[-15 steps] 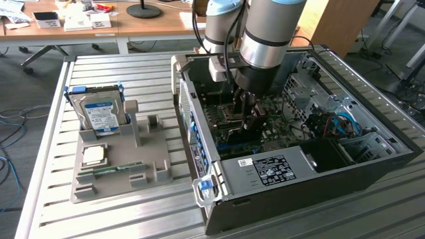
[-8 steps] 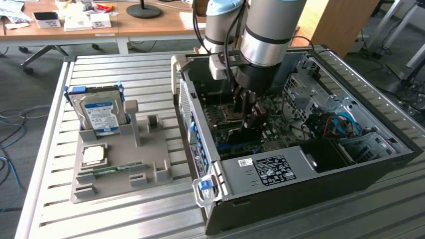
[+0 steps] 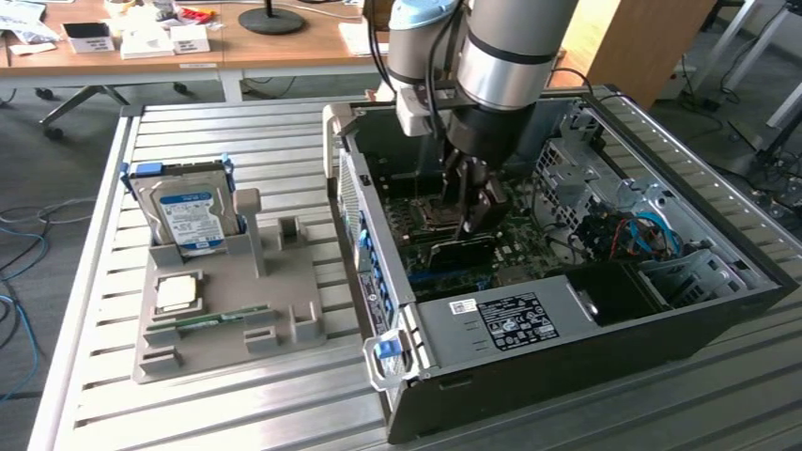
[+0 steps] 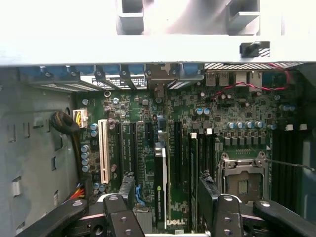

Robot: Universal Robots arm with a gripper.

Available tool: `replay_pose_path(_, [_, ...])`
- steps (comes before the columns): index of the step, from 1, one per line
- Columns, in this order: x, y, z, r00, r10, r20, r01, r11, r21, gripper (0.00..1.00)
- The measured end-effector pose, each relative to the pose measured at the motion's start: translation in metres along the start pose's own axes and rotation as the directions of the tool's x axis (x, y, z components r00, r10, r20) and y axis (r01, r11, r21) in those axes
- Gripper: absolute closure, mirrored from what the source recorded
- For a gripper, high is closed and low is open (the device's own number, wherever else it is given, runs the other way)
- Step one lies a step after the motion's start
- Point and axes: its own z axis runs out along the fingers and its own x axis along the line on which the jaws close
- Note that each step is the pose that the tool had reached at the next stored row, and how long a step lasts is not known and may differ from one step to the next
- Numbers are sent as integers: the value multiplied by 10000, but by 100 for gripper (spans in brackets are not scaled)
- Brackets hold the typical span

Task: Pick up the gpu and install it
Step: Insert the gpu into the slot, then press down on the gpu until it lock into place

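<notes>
Gpu (image 4: 161, 187) seemingly between open jaws

pincer (image 3: 480, 209) inside open computer case (image 3: 701, 310), above gpu (image 3: 461, 252)

gpu (image 4: 161, 187) edge-on between jaws, lower end cut off

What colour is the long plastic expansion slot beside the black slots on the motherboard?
White; the long plastic expansion slot shows best in the wrist view.
</notes>
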Motion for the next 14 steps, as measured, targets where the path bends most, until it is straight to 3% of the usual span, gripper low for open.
replay_pose_path(5, [-3,-1,-79,10000,-1,0,1,10000,1,37])
replay_pose_path(14, [-3,-1,-81,10000,0,0,0,10000,0,37])
